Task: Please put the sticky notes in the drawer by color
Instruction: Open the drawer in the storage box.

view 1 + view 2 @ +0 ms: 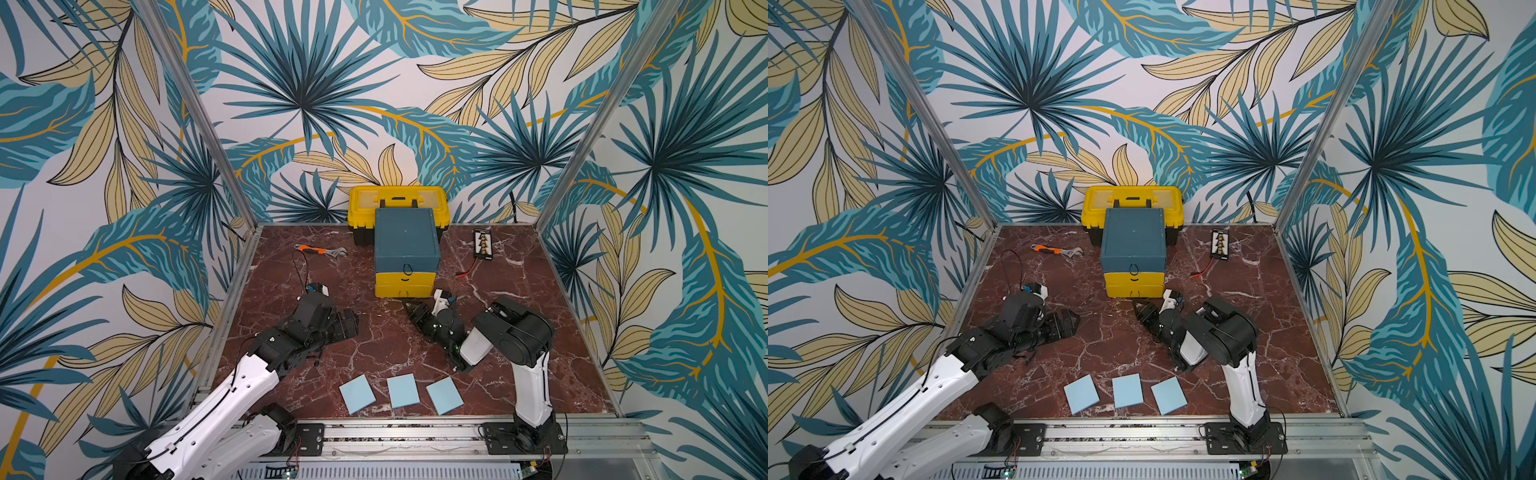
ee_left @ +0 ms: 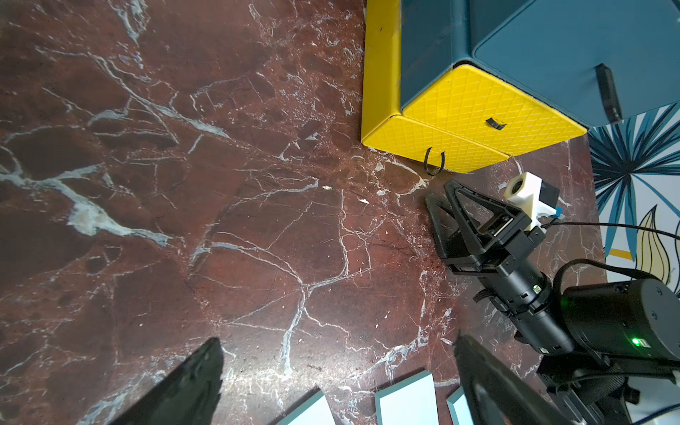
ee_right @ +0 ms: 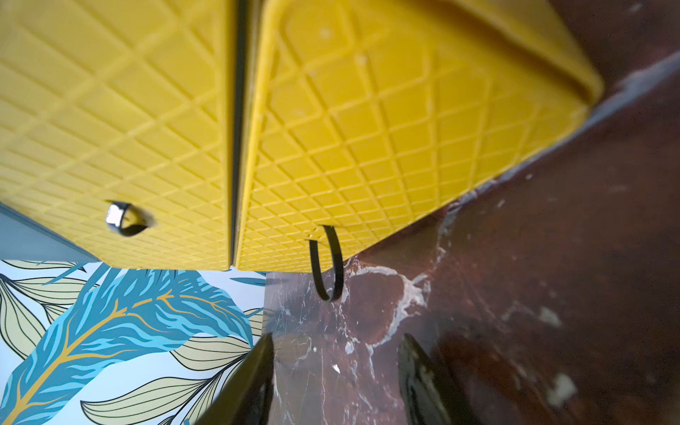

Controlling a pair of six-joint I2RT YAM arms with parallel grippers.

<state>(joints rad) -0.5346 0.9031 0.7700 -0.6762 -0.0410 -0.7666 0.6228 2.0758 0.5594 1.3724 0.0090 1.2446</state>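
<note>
Three light blue sticky notes (image 1: 403, 390), flat paper squares, lie in a row at the near edge of the dark red marble table (image 1: 374, 349). They sit slightly apart, each turned a little. The drawer (image 1: 407, 245) stands at the far centre, just in front of a yellow toolbox (image 1: 361, 203). It is a small boxy chest with a dark teal top and upper drawer and two yellow diamond-textured lower drawers. The lowest drawer carries a black loop pull (image 3: 327, 265). The right gripper (image 3: 336, 364) sits low, near that loop, jaws partly spread and holding nothing. The left gripper (image 1: 347, 322) hovers left of centre, jaws spread wide, empty.
</note>
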